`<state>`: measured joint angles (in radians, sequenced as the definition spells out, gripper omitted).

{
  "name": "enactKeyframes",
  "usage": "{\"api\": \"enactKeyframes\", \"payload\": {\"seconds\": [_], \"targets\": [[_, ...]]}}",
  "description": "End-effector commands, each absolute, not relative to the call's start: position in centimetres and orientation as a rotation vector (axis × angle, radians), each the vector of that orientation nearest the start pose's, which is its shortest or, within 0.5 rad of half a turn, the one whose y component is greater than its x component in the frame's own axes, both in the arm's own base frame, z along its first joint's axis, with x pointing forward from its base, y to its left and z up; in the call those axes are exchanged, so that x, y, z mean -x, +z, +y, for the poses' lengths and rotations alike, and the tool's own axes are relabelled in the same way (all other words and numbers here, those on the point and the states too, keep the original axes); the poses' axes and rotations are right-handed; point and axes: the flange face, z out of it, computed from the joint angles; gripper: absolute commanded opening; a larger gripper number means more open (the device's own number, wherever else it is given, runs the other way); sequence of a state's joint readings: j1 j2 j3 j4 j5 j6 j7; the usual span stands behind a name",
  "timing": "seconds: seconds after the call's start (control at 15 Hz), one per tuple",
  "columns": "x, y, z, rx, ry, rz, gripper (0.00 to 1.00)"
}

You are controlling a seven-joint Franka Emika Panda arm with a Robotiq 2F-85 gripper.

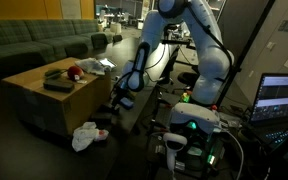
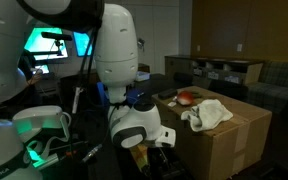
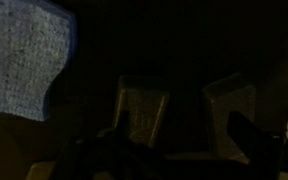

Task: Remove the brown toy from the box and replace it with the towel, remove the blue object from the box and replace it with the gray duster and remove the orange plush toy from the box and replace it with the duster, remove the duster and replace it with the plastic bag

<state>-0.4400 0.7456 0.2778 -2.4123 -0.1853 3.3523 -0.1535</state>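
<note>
The tan box (image 1: 39, 100) (image 2: 229, 145) shows in both exterior views. On its top lie the orange plush toy (image 1: 74, 70) (image 2: 189, 96) and a dark grey flat pad, the gray duster (image 1: 58, 85). A white towel (image 2: 210, 113) drapes over the box's top edge. On the table beside the box lies the white plastic bag (image 1: 86, 136). My gripper (image 1: 117, 103) (image 3: 186, 105) hangs low next to the box, off to one side of the bag, open, with nothing between its fingers (image 3: 142, 112). The brown toy is out of view.
The room is dark. A green sofa (image 1: 44, 40) stands behind the box. A lit laptop screen (image 1: 282, 98) and cabling sit near the robot's base (image 1: 194, 125). In the wrist view a blue speckled surface (image 3: 24, 60) fills the upper left.
</note>
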Motion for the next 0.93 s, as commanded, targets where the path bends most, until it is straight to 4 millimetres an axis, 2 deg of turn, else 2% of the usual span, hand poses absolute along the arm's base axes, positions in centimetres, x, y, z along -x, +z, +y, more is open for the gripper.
{"api": "enactKeyframes", "payload": {"seconds": [0.0,0.4,0.87], "targets": [[-47.1,4.3,-3.6,2.898,-0.421,-0.134,1.00],[-47.1,2.4,-3.7,2.894,-0.399,-0.140,1.00],[-47.8,2.4,-3.7,2.925,-0.424,-0.160,1.00]]}}
